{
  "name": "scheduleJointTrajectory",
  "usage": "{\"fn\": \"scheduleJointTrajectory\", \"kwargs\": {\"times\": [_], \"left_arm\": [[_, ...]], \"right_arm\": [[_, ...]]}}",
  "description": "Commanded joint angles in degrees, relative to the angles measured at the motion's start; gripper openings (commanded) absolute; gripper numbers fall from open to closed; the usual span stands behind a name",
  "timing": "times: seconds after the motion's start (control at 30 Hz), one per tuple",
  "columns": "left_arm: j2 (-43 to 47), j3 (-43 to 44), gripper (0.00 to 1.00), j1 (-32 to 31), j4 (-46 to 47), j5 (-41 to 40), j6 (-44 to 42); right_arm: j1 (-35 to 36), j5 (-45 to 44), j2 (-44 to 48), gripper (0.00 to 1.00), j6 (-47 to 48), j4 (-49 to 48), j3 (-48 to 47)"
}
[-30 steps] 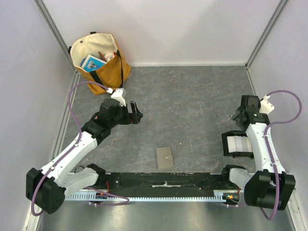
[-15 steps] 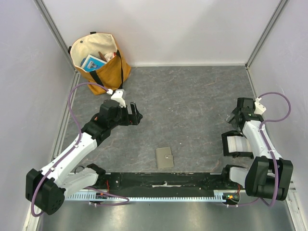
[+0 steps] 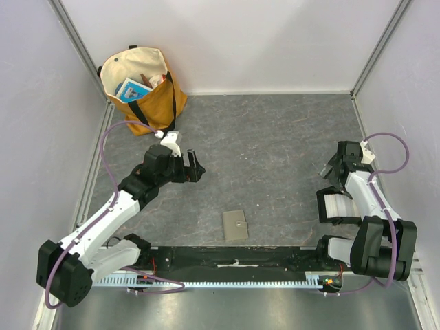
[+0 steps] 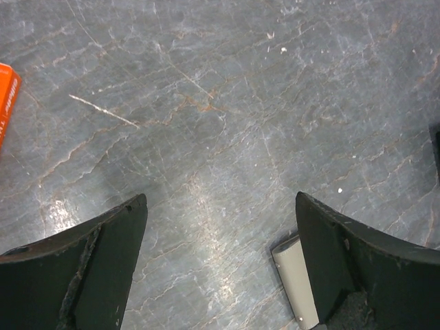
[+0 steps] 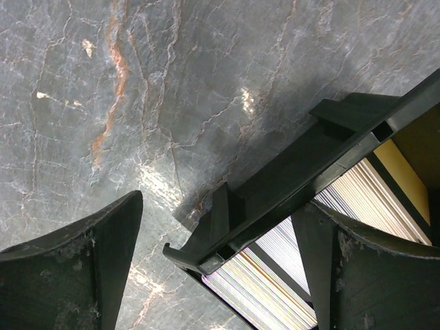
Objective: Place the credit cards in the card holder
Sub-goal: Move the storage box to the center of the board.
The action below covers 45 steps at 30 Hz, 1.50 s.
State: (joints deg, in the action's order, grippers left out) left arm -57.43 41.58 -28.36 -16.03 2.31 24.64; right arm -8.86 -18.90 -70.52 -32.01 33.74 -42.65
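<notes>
On marbled table (image 3: 275, 137), card holder (image 3: 236, 225) (flat)

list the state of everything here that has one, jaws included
card holder, folded shut, flat on the table, nothing gripping it
credit cards, standing on edge, packed in the black tray
black tray, open-topped, resting on the table
tote bag, upright, top open, things inside
left gripper, jaws open, empty, above the table
right gripper, jaws open, empty, over the tray's end
</notes>
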Motion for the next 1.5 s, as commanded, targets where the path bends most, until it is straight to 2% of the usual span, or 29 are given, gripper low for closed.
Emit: {"fn": "scheduleJointTrajectory", "kwargs": {"times": [0.0,0.37,0.57,0.67,1.1,1.3,1.47], "left_arm": [[0.0,-1.2,0.94,-0.2,2.6,2.4,1.1],[-1.1,-1.2,0.93,-0.2,2.8,2.1,0.7],[-1.5,-2.6,0.94,-0.2,3.5,2.4,1.5],[-1.5,-3.5,0.94,-0.2,4.1,2.7,2.2],[-1.2,-4.5,0.93,-0.2,3.6,3.1,3.2],[-1.0,-5.4,0.93,-0.3,3.4,3.1,3.6],[-1.0,-5.5,0.93,-0.3,3.1,2.6,3.2]], "right_arm": [[0.0,5.8,0.1,0.94,2.5,-5.0,0.6],[2.5,14.5,-0.8,0.86,3.3,-10.9,1.3],[8.5,14.6,-2.8,0.86,-3.0,-14.3,2.0],[13.9,14.4,-4.2,0.85,-6.1,-16.7,2.0],[30.1,11.2,-15.3,0.85,-19.1,-22.6,-6.1],[34.3,8.9,-18.2,0.86,-14.2,-18.7,-15.5],[34.4,1.2,-11.8,0.91,-4.3,-12.0,-16.9]]}}
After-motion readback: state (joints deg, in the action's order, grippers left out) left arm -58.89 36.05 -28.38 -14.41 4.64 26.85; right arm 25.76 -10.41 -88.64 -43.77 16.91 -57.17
